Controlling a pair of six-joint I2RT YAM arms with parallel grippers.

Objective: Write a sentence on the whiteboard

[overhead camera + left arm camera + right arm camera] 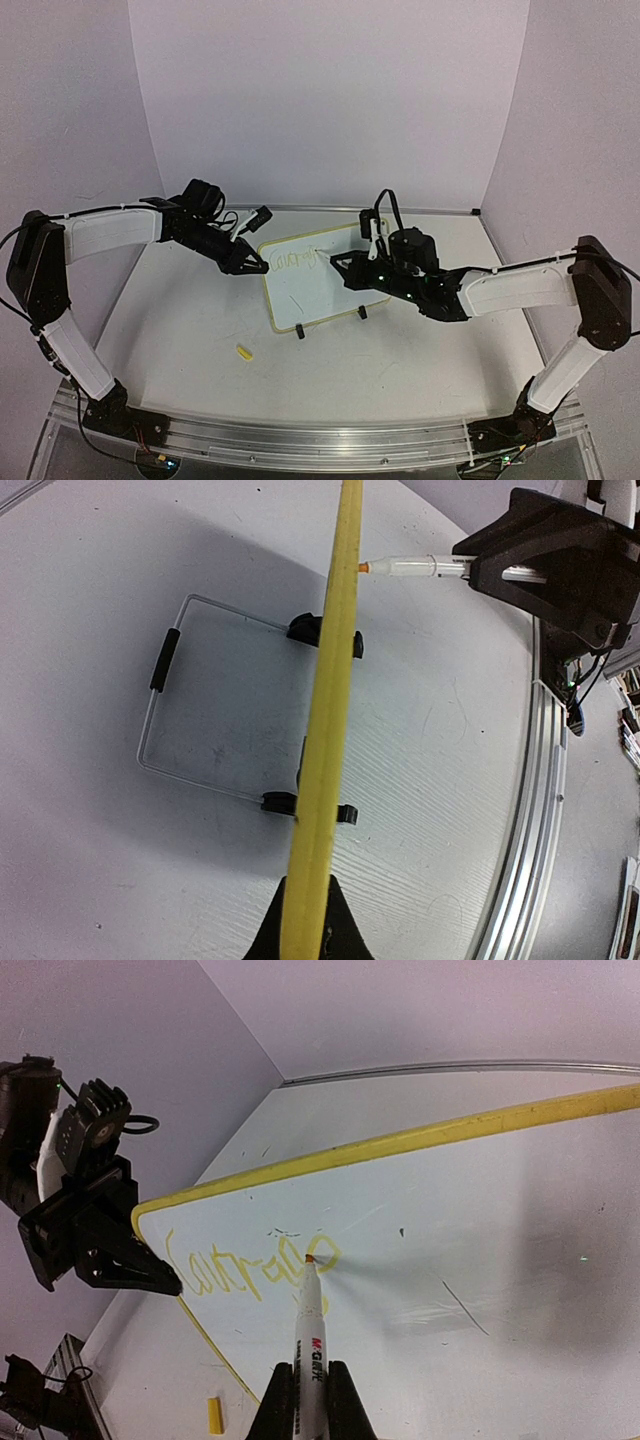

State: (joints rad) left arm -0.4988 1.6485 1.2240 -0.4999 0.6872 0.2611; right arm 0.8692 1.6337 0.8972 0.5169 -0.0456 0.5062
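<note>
The whiteboard [318, 295], white with a pale yellow frame, stands tilted on the table on two black clip feet [299, 331]. My left gripper [252, 264] is shut on its left frame edge; in the left wrist view the frame [335, 720] runs edge-on between the jaws of my left gripper [305, 935]. My right gripper [310, 1405] is shut on a white marker [312, 1345], whose orange tip touches the board face [500, 1200]. The sentence [250, 1270] shows as one line of yellow cursive letters ending at the tip. It also shows in the top view [292, 261].
A small yellow marker cap [242, 351] lies on the table in front of the board, also in the right wrist view [213, 1413]. The board's wire stand [165, 705] rests behind it. A metal rail [320, 440] runs along the near table edge.
</note>
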